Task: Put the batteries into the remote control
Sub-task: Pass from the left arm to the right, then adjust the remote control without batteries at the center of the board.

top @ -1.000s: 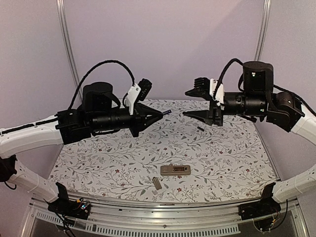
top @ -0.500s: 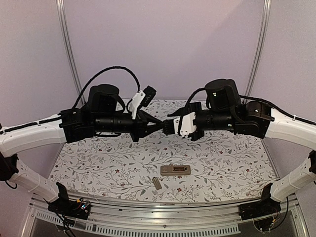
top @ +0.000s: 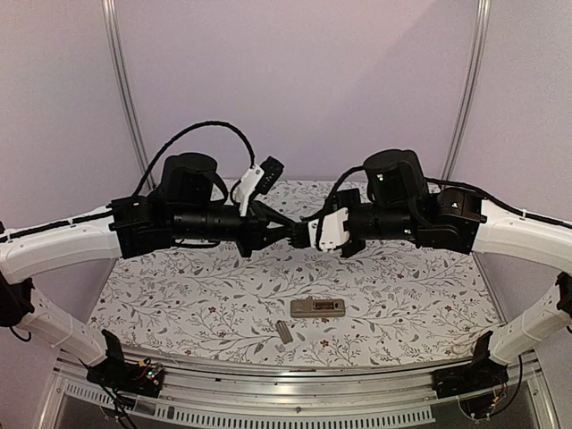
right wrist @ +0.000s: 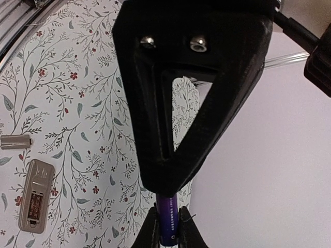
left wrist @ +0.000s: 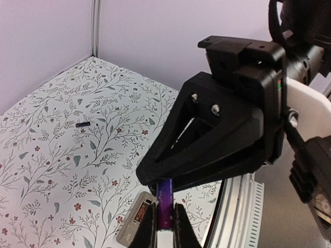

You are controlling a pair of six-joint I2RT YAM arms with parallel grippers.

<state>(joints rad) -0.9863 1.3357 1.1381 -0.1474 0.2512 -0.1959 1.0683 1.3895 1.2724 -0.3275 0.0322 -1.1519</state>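
Observation:
A slim purple-black battery [left wrist: 165, 199] is held in mid-air above the table's middle, one end in each gripper. My left gripper [left wrist: 164, 214] is shut on its near end. My right gripper [right wrist: 168, 223] is shut on the other end of the same battery [right wrist: 168, 212], tip to tip with the left gripper [top: 293, 232]. The remote control [top: 317, 308] lies below on the table, tan-grey back up with its battery recess open; it also shows in the left wrist view [left wrist: 133, 221] and the right wrist view [right wrist: 35, 195]. A second battery [left wrist: 83, 124] lies far back on the table.
The small tan-grey cover strip [top: 284, 332] lies near the front edge, left of the remote, and also shows in the right wrist view [right wrist: 14, 141]. The floral table cloth [top: 179, 295] ends at a metal rail [top: 295, 393] in front. Purple walls stand close behind.
My right arm has swung left from the back right and closed its open gripper on the free end of the battery that my left gripper holds. The left arm has barely moved.

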